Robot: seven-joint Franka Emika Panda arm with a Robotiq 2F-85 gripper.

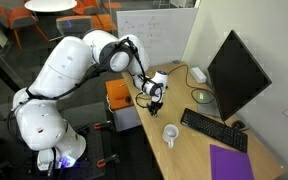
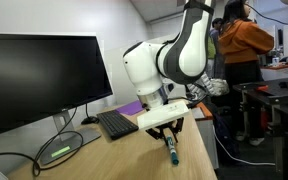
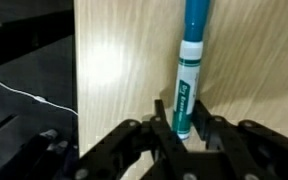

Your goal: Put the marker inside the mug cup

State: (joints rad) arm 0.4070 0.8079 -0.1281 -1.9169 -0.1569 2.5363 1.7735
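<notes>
The gripper (image 3: pixel 185 135) fills the bottom of the wrist view, its fingers (image 3: pixel 164 122) closing in from both sides of the marker (image 3: pixel 189 80), around its white, green-labelled barrel while the teal end points away over the wooden table (image 3: pixel 114 70). In an exterior view the mug cup (image 1: pixel 171 134) stands upright on the table, apart from the gripper and the marker, nearer the camera.

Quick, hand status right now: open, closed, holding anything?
Hand: still closing around the marker, not yet clamping it in the wrist view.
</notes>
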